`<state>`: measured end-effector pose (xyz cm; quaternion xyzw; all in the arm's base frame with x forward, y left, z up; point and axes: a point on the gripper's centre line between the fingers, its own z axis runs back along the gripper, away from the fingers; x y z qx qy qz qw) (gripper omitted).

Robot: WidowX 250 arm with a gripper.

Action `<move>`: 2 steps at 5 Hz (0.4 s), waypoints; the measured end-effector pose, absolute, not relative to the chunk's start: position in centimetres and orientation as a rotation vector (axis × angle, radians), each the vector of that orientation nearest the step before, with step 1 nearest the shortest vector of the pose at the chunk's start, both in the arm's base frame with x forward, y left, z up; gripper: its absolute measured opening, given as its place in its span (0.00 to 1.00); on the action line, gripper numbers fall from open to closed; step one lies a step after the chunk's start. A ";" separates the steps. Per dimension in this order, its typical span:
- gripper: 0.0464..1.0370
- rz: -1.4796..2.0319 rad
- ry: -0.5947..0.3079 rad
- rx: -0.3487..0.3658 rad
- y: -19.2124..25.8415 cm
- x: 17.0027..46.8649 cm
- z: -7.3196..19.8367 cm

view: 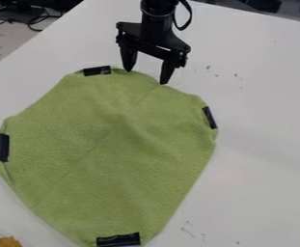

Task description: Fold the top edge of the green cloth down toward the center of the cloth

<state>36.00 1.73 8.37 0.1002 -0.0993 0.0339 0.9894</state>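
Green cloth point(110, 154): spread on the white table point(255, 111), black tape point(118, 240) at its edges. Gripper point(145, 77) at its far edge, fingers point(128, 59) apart, nothing between them.

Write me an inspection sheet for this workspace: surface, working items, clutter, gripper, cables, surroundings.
Surface: white table, small dark marks right of the gripper and near the lower right.
Working items: green cloth, spread out with faint creases; four black strips along its edge.
Clutter: orange-yellow item at the bottom left corner, cut off by the view's edge, too little visible to identify.
Gripper: black gripper, open, fingers apart at the cloth's upper edge; contact unclear; nothing seen between them.
Cables: black loop beside the arm; tangled cables beyond the table, upper left.
Surroundings: dark objects past the table's far edge.
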 end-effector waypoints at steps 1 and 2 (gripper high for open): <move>0.96 0.062 -0.166 0.199 1.7 35.8 7.2; 0.96 0.023 -0.155 0.182 3.1 36.5 6.1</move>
